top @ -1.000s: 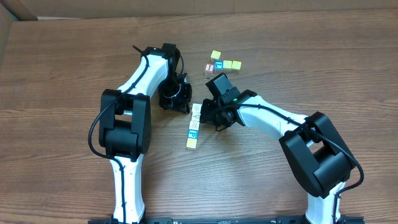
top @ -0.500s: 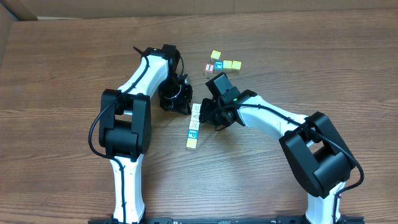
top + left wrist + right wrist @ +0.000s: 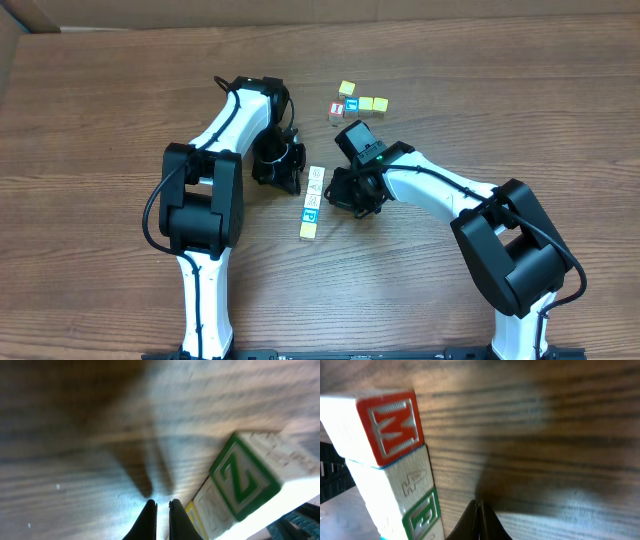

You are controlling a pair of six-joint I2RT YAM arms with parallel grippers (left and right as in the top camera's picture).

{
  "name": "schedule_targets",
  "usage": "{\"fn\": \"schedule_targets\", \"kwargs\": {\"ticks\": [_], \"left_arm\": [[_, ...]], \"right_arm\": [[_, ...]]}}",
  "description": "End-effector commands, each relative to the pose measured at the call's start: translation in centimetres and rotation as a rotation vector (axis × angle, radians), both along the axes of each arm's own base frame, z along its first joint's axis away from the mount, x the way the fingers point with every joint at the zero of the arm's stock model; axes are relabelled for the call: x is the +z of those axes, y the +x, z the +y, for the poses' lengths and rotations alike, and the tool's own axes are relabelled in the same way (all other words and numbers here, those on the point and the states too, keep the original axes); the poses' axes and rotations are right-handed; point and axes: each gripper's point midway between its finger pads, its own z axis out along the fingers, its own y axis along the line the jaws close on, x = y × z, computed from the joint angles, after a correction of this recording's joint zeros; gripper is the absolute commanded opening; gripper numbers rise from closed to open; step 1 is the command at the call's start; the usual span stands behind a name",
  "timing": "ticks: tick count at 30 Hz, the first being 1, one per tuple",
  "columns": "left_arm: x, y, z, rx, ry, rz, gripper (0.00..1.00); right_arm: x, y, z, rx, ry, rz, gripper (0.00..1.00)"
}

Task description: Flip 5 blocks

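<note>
Pressed together and empty, the left end effector [image 3: 160, 510] and right end effector [image 3: 479, 510] are sitting beside the blocks [image 3: 312, 205], likely tipping one next.

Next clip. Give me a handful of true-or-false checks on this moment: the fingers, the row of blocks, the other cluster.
1. The left fingers are shut on nothing. True.
2. The right fingers grip a block. False: they are shut and empty, beside the row of blocks.
3. The row of blocks lies between the two arms' fingers. True.
4. The green Z block lies alone. False: it sits against a neighbour in the row.
5. The cluster of blocks touches the row. False: it lies apart, farther from the arm bases.
</note>
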Motion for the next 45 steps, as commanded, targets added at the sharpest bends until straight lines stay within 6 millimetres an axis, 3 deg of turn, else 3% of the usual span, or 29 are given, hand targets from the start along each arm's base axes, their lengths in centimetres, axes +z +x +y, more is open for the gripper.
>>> {"fn": "schedule_targets", "kwargs": {"ticks": [1, 17, 29, 36, 45], "left_arm": [[-0.2, -1.2, 0.5, -0.003, 0.025, 0.051, 0.04], [0.7, -4.1, 0.7, -0.013, 0.051, 0.173, 0.04], [-0.1, -4.6, 0.7, -0.012, 0.052, 0.179, 0.04], [0.1, -5.0, 0.8, -0.013, 0.06, 0.198, 0.04], [0.0, -5.2, 1.6, -0.017, 0.108, 0.205, 0.04]], "right_arm": [[1.3, 0.1, 1.1, 0.016, 0.059, 0.016, 0.04], [0.8, -2.1, -0.5, 0.051, 0.014, 0.11, 0.04], [1.8, -4.4, 1.5, 0.051, 0.109, 0.225, 0.04], [1.3, -4.8, 2.9, 0.046, 0.068, 0.179, 0.04], [0.9, -4.6, 2.8, 0.006, 0.026, 0.159, 0.04]]}}
